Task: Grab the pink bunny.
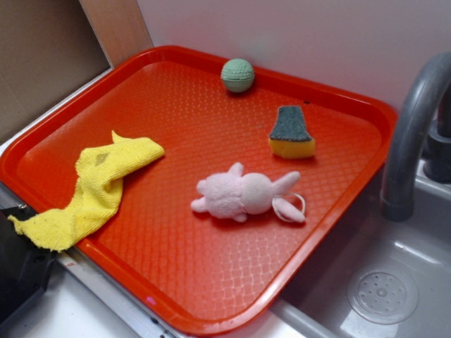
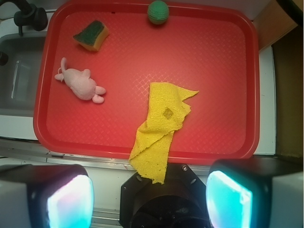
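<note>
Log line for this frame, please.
phase: pre-approach | gripper: open, off tray | bunny: lying on tray, untouched

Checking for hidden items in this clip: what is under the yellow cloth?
The yellow cloth lies on the red tray, its lower end hanging over the tray's near rim. Whatever sits beneath its folds is covered.

Fuzzy plush pink bunny [image 1: 239,195], glossy textured plastic tray [image 1: 211,282], dimpled ball [image 1: 237,74]
</note>
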You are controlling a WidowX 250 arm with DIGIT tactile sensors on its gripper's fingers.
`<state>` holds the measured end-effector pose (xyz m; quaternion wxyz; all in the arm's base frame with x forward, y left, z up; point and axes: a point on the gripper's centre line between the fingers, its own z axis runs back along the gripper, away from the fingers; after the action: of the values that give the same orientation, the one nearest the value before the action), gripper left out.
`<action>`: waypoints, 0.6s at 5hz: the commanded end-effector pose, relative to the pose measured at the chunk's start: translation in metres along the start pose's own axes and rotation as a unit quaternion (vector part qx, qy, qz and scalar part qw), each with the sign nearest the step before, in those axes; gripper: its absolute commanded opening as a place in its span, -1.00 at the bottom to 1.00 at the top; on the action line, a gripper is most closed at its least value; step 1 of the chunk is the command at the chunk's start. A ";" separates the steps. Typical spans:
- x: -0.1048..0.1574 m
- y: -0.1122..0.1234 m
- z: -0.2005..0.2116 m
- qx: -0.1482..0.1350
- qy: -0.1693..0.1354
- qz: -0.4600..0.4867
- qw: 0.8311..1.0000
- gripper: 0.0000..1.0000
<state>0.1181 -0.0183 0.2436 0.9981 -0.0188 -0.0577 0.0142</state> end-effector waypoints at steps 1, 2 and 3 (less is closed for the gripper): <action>0.000 0.000 0.000 0.000 0.000 0.000 1.000 1.00; 0.030 -0.016 -0.009 -0.066 -0.057 -0.090 0.992 1.00; 0.049 -0.037 -0.021 -0.088 -0.087 -0.184 0.975 1.00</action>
<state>0.1692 -0.0528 0.2228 0.9719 -0.0946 -0.1334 -0.1693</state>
